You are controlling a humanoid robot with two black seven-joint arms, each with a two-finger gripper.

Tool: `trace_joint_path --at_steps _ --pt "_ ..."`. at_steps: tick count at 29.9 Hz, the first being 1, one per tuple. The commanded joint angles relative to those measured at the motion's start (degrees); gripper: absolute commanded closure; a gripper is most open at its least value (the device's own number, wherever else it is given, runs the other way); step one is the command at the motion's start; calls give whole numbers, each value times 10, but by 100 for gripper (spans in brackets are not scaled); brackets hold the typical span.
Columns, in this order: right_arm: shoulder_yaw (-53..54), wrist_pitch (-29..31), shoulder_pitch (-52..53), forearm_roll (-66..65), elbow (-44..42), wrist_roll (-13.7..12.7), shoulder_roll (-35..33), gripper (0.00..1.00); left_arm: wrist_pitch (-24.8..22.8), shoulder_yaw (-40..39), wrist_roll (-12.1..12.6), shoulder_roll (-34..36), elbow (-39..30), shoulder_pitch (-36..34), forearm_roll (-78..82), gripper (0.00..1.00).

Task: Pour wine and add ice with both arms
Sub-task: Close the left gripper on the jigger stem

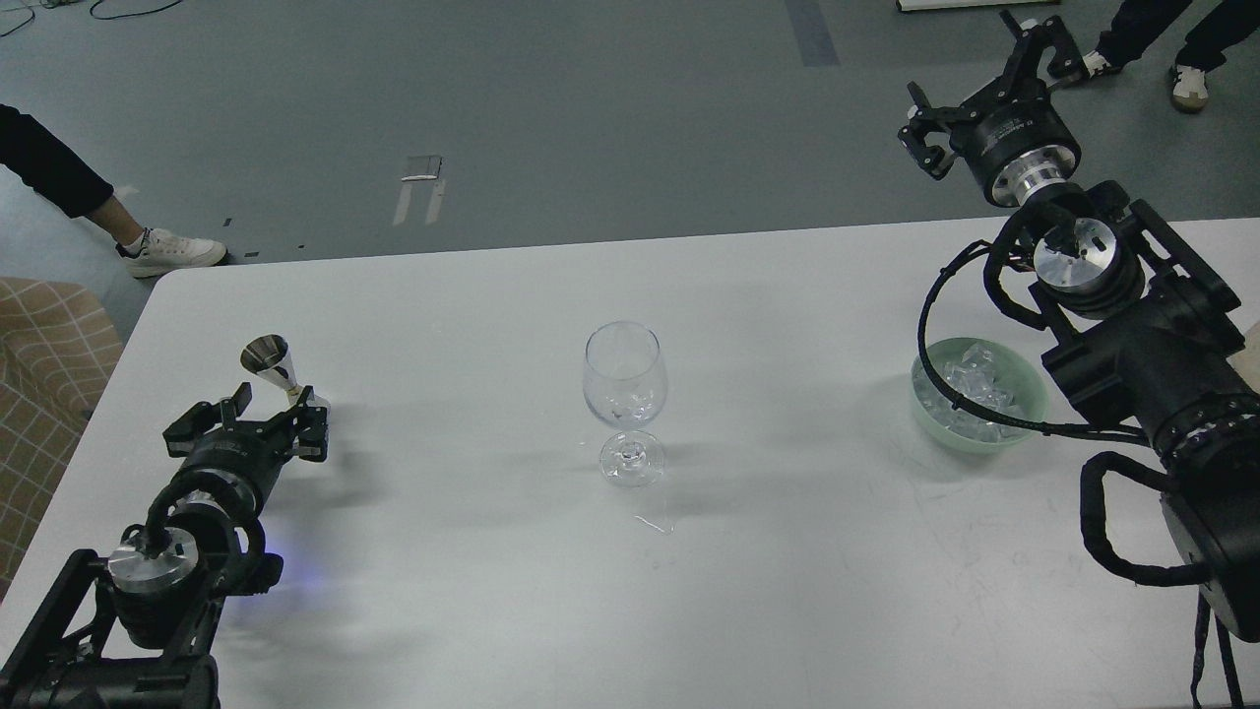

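A clear stemmed wine glass [625, 399] stands upright in the middle of the white table [472, 325]; glints sit low in its bowl, and I cannot tell what they are. The ice [975, 394] lies as several clear cubes in a pale green bowl [1024, 418] at the right. A small silver cone-shaped measuring cup [269, 360] is at the left. My left gripper [278, 402] is low over the table with its fingers spread just in front of the cup's lower end, which sits behind the right finger. My right gripper [984, 89] is open and empty, raised beyond the table's far right edge.
A small wet smear [655, 522] lies on the table in front of the glass. My right arm's forearm [1132, 345] hangs over the bowl's right side. People's legs and shoes [172, 251] stand on the grey floor beyond the table. A checked seat [44, 364] is at the left.
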Motion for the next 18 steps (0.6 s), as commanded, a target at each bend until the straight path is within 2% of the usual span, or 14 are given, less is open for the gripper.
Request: trace_joint_path --at_steps 1,11,18 --pt "1 0 1 0 0 0 0 0 -1 0 0 -5 3 -8 0 29" --pt "2 -3 1 0 0 0 0 0 -3 3 -3 -14 37 -31 6 29" --pt "1 -3 2 0 0 0 0 0 -26 5 -1 -14 71 -53 5 31"
